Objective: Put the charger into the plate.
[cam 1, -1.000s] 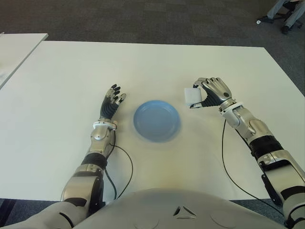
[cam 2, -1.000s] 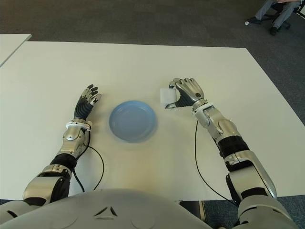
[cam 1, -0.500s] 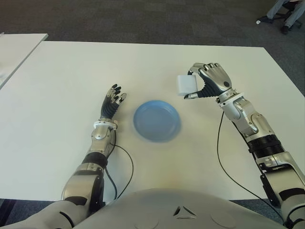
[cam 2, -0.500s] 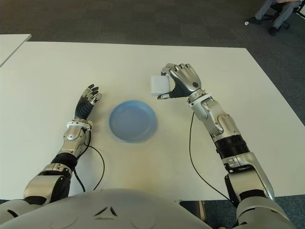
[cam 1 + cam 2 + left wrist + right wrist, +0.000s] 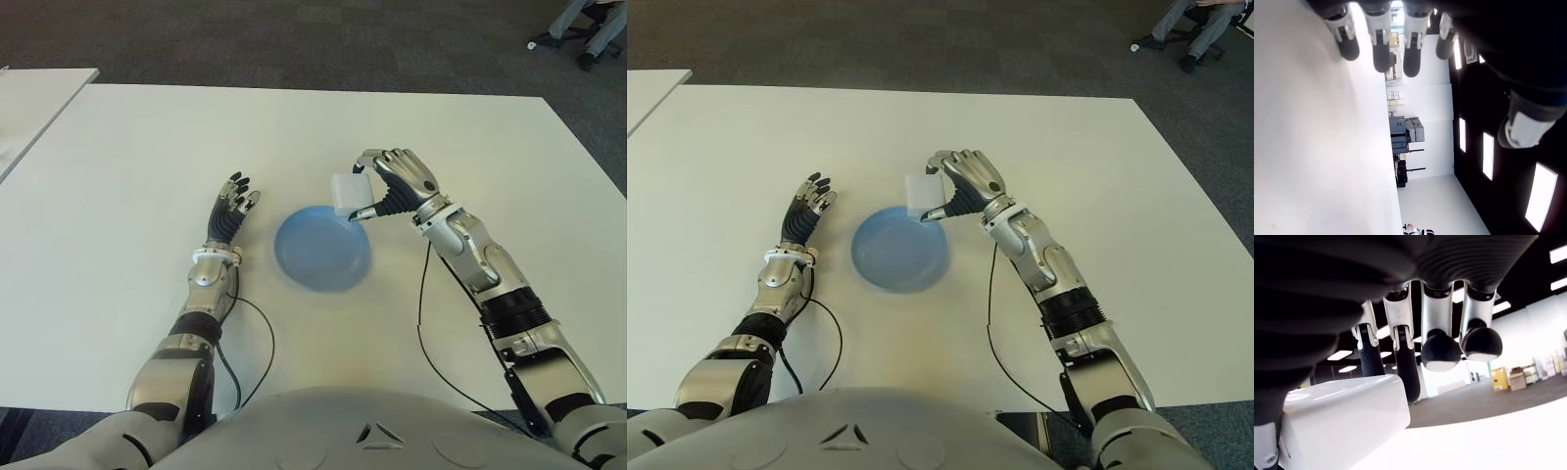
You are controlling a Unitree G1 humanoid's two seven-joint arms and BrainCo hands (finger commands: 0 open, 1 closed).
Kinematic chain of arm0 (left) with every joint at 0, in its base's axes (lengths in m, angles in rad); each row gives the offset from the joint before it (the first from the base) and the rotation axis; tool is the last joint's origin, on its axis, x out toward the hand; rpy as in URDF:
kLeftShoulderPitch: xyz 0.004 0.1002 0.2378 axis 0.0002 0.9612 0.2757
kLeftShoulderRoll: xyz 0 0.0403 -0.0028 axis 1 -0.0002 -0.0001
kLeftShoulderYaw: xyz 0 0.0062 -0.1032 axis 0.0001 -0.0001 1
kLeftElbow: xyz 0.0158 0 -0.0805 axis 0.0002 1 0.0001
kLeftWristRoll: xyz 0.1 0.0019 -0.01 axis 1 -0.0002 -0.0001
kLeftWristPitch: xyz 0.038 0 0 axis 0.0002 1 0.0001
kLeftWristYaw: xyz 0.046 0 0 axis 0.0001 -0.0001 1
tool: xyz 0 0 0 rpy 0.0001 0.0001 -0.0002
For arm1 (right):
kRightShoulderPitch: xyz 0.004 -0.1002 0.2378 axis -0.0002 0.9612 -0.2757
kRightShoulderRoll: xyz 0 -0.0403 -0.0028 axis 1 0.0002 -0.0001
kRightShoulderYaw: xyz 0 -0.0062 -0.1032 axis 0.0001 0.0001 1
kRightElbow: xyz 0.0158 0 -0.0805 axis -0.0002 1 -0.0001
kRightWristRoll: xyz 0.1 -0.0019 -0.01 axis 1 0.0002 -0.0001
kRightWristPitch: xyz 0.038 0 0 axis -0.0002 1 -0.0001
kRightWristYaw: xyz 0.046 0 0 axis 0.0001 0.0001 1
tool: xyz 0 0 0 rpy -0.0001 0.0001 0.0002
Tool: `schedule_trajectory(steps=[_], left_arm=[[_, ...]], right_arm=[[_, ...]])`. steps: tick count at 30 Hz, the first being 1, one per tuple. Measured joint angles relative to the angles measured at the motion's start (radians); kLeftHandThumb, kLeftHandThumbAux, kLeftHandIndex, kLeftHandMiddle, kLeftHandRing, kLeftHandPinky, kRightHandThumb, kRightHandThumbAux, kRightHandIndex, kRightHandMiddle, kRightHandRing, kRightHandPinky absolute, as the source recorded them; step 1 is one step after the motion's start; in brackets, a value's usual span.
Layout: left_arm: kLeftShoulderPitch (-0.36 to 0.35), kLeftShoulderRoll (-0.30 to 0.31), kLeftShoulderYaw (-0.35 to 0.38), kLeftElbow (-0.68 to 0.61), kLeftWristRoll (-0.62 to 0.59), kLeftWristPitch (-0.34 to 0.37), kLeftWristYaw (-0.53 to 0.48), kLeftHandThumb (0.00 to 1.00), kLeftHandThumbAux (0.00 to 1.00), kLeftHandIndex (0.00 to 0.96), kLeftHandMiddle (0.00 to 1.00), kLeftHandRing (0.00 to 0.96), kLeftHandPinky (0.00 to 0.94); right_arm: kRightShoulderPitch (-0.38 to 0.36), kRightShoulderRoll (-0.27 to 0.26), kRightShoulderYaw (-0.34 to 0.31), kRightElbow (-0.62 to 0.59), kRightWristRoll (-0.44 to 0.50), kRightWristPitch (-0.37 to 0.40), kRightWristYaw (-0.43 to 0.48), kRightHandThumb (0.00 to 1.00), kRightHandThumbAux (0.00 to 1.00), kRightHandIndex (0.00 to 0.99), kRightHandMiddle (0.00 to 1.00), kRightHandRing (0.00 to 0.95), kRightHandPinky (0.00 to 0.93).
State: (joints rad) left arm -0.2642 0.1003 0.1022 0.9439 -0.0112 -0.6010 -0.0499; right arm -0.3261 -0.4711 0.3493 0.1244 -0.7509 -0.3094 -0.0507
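Observation:
The charger point(image 5: 347, 194) is a white block held in the air by my right hand point(image 5: 384, 186), whose fingers are curled around it. It hangs over the far right rim of the blue plate point(image 5: 318, 257), which lies flat on the white table point(image 5: 294, 127). In the right wrist view the charger point(image 5: 1342, 418) shows as a white box pinched between thumb and fingers. My left hand point(image 5: 229, 211) stays idle to the left of the plate, its fingers stretched out and holding nothing.
A second white table point(image 5: 34, 98) stands at the far left. At the far right corner a person's legs and a chair base point(image 5: 583, 29) show on the dark carpet. Cables trail from both wrists across the table toward me.
My right hand has carried the charger leftward and toward me, from the table's right side to above the plate's far right rim. The left hand has not moved.

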Motion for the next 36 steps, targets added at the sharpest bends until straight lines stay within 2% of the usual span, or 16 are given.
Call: schedule_trajectory(steps=[11,23,36], left_arm=[[0.002,-0.008,-0.001,-0.007,0.002,0.001,0.001,0.0,0.491,0.085,0.139,0.113,0.076],[0.009,-0.02,-0.004,-0.026,0.005,0.013,0.015,0.0,0.468,0.088,0.142,0.108,0.04],[0.017,-0.034,-0.003,-0.043,0.005,0.019,0.015,0.0,0.481,0.093,0.145,0.115,0.081]], right_arm=[[0.029,0.028,0.024,-0.02,-0.003,0.011,0.05,0.738,0.71,0.441,0.879,0.875,0.874],[0.033,0.071,0.061,0.042,-0.01,0.019,0.064,0.735,0.71,0.441,0.883,0.881,0.882],[0.033,0.099,0.073,0.103,0.005,0.028,0.094,0.734,0.71,0.441,0.883,0.882,0.881]])
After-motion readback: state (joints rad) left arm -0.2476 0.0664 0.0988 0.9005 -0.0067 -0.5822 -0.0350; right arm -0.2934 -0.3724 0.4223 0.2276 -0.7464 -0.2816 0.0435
